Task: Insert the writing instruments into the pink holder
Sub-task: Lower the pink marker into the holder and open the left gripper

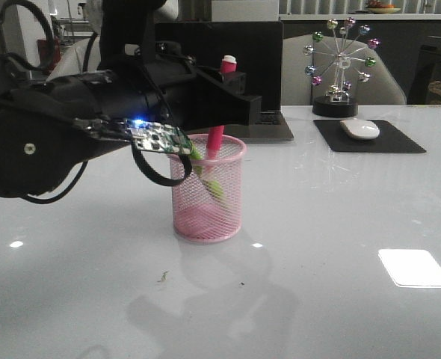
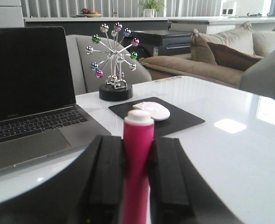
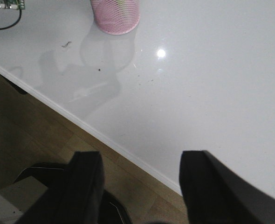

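The pink wire-mesh holder (image 1: 208, 191) stands mid-table, its lower part also in the right wrist view (image 3: 115, 15). A lime green marker (image 1: 208, 182) leans inside it. The magenta marker (image 1: 216, 138) with a white end stands upright, its lower end inside the holder's rim. My left gripper (image 1: 232, 84) is shut on its upper part; the left wrist view has the magenta marker (image 2: 138, 163) clamped between both fingers. My right gripper (image 3: 140, 179) is open and empty, hanging over the table's near edge, away from the holder.
A laptop (image 1: 259, 120) stands behind the holder. At the back right are a ball-wheel ornament (image 1: 340, 67) and a white mouse (image 1: 359, 129) on a black pad (image 1: 370, 138). The table edge (image 3: 105, 140) runs under my right gripper, with floor below.
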{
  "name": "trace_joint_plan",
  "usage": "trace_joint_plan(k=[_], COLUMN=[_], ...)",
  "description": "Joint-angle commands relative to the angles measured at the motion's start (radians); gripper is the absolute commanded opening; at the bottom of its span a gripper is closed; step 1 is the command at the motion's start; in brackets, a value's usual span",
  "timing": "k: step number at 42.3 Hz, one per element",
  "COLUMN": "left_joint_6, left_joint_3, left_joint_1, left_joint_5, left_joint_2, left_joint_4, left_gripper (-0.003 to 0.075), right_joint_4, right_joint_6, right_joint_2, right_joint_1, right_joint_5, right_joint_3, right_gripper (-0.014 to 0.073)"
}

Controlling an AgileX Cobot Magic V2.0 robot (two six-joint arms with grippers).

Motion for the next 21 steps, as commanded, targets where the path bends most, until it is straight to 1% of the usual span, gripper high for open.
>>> trace_joint_plan(k=[1,5,7,10,13,16,21], left_joint_6=[-0.005,-0.005,-0.005,-0.005,-0.005,-0.001,0.025], left_joint_3=[-0.029,-0.029,-0.029,-0.029,-0.029,-0.029,-0.029], left_joint_1=[-0.009,-0.009,-0.009,-0.009,-0.009,-0.009,-0.002], left_joint_5=[-0.094,-0.090,-0.090,-0.076,-0.031,0.035,0.208], left_joint_2=[-0.037,-0.037,-0.037,-0.047,-0.076,-0.122,-0.238], left_joint_4=[-0.004,-0.004,-0.004,-0.004,-0.002,-0.002,0.002], left_gripper=[0.0269,0.0387,0.0418,0.0425,0.0425,0.0425,0.0425], right_joint_4=[-0.019,-0.019,-0.019,-0.019,-0.019,-0.019,-0.019], right_joint_6=[-0.003,-0.003,-0.003,-0.003,-0.003,-0.003,-0.003], right_joint_2=[-0.003,-0.003,-0.003,-0.003,-0.003,-0.003,-0.003], right_joint_1=[-0.004,-0.004,-0.004,-0.004,-0.004,-0.004,-0.004], right_joint_5=[-0.058,-0.058,-0.058,-0.058,-0.058,-0.058,-0.058], right_joint_3=[-0.028,-0.028,-0.028,-0.028,-0.028,-0.028,-0.028], right_gripper=[0.0479,0.0479,0.0479,0.0479,0.0479,0.0479,0.0479])
